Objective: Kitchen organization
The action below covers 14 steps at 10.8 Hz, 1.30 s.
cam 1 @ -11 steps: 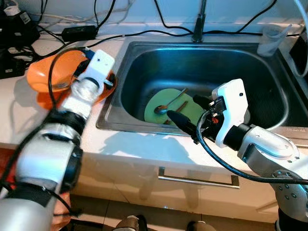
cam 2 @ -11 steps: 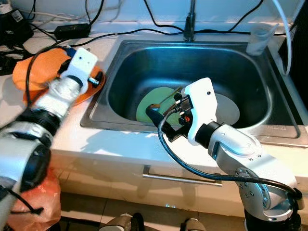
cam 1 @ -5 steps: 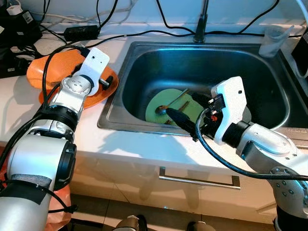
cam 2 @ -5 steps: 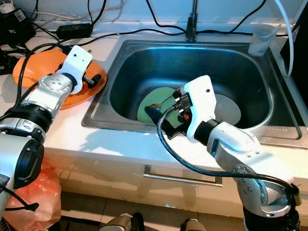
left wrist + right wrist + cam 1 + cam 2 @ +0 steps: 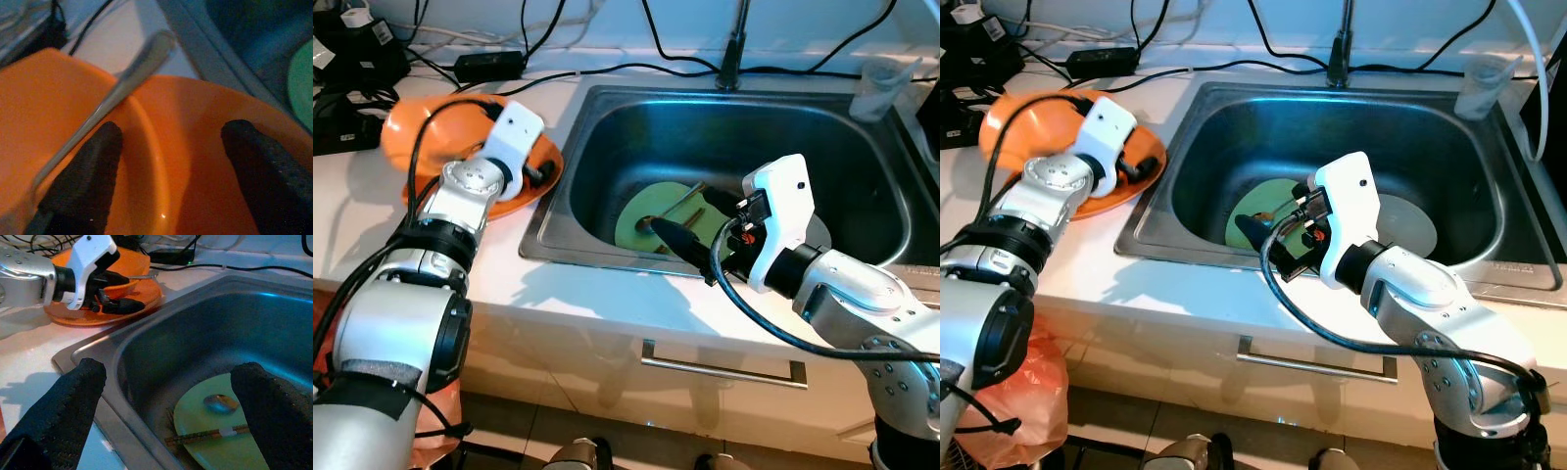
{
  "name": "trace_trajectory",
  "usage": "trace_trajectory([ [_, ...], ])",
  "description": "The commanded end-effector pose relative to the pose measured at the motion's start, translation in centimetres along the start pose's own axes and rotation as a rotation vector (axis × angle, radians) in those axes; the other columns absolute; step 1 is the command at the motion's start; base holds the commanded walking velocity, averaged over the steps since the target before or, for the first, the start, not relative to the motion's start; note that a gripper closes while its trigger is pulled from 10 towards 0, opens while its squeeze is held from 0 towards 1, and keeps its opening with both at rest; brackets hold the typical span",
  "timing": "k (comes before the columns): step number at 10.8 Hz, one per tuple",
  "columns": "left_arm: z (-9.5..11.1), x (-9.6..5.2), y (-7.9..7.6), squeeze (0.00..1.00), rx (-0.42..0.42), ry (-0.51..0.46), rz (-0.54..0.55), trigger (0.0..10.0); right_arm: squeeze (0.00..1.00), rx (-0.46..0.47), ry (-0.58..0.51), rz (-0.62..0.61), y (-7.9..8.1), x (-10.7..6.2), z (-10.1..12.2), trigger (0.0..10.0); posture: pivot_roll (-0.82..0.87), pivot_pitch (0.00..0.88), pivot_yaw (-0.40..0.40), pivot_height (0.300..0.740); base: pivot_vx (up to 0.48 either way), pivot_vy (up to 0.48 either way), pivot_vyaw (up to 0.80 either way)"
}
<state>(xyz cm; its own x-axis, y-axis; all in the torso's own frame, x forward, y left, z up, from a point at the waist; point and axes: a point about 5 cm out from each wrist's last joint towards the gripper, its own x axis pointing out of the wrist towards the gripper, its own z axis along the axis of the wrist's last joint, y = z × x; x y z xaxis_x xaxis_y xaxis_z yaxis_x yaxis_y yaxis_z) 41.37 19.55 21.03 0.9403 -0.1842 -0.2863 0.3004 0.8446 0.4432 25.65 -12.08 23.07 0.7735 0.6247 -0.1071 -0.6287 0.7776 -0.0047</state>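
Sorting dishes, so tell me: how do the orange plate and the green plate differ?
The orange plate sits on the counter left of the sink; the green plate lies in the basin. The orange plate carries an orange bowl; the green plate carries a spoon and chopsticks. Both are round.

Bright, cool light from above glares bluish on the steel sink [image 5: 607, 127] wall and casts soft arm shadows across the pale worktop [image 5: 372, 225], while the left wrist view is blurred and the fingers [image 5: 83, 181] out of focus.
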Motion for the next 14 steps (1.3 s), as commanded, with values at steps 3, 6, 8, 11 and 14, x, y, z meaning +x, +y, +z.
trace_trajectory([
  [3,-0.9,-0.4,0.3,0.00,0.002,0.044,-0.053,0.0,0.00,-0.015,-0.020,0.023,0.1,0.2,0.4,10.0,-0.15,0.082,0.081,0.740,0.000,0.000,0.00],
  [6,-0.5,-0.7,1.1,0.00,0.001,0.031,-0.048,0.0,0.00,-0.017,-0.024,0.022,0.1,0.3,0.4,10.0,-0.15,0.077,0.082,0.740,0.000,0.000,0.00],
  [8,0.2,-0.9,1.6,0.00,-0.038,-0.003,-0.036,0.0,0.00,-0.019,-0.027,0.020,0.0,0.3,0.4,10.0,-0.14,0.076,0.081,0.740,0.000,0.000,0.00],
  [11,1.4,-1.3,2.0,0.00,-0.106,-0.062,-0.095,0.0,0.00,-0.025,-0.026,0.015,-0.1,0.3,0.4,10.0,-0.14,0.075,0.080,0.740,0.000,0.000,0.00],
  [14,2.3,-1.9,2.0,0.00,-0.141,-0.110,-0.157,0.0,0.00,-0.026,-0.025,0.021,-0.2,0.5,0.4,10.0,-0.13,0.075,0.075,0.740,0.000,0.000,0.00],
])
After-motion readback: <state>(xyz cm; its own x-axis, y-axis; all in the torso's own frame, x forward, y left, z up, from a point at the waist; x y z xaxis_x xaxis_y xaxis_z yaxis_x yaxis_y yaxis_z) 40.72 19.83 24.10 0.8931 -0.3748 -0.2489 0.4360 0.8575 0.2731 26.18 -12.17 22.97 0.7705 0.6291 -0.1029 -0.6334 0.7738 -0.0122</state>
